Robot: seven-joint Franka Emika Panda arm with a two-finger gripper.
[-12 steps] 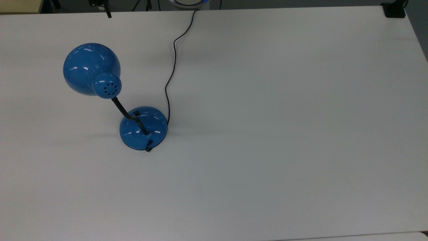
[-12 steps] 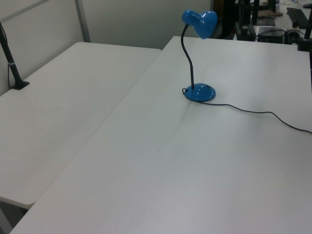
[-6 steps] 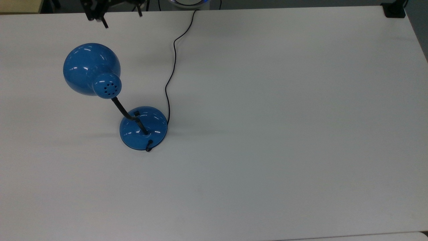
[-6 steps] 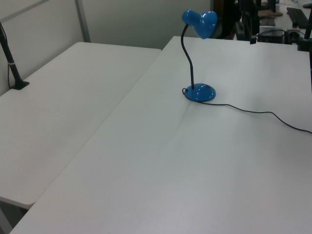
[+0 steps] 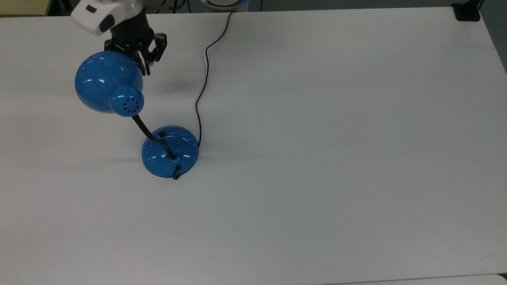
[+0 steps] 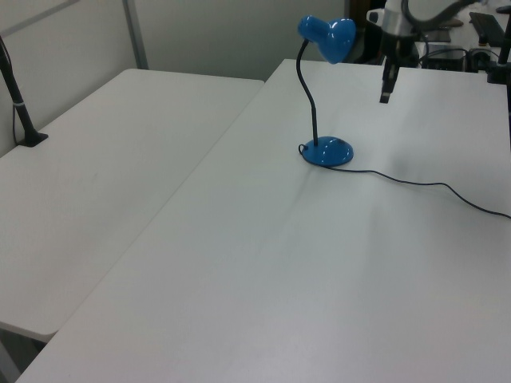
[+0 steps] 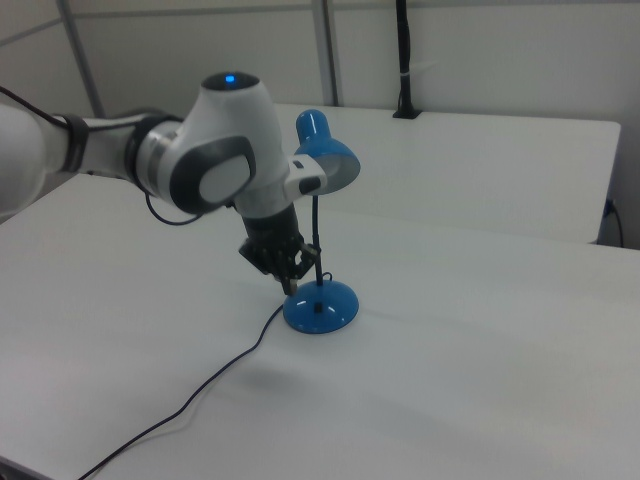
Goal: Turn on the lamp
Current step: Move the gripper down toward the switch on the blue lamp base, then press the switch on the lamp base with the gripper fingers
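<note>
A wide white desk [image 5: 317,158] carries everything, with a second white desk [image 6: 96,175] alongside in the left view. The Panda arm [image 7: 200,165] reaches in from the top view's 11 o'clock corner. The blue desk lamp [image 5: 130,114] stands in the top view's left half, dome shade [image 5: 105,79] toward 11 o'clock from its round base [image 5: 170,152]; a black cord [image 5: 204,79] runs off toward 12 o'clock. The jaws [image 5: 149,59] hang above the desk just beside the shade, at its 2 o'clock, slightly parted and holding nothing. The small black switch [image 5: 161,133] sits on the base's 11 o'clock side. This looks like the approach step; next the jaws need to travel toward 5 o'clock, clear the gooseneck [image 5: 152,136], and press down on the switch.
</note>
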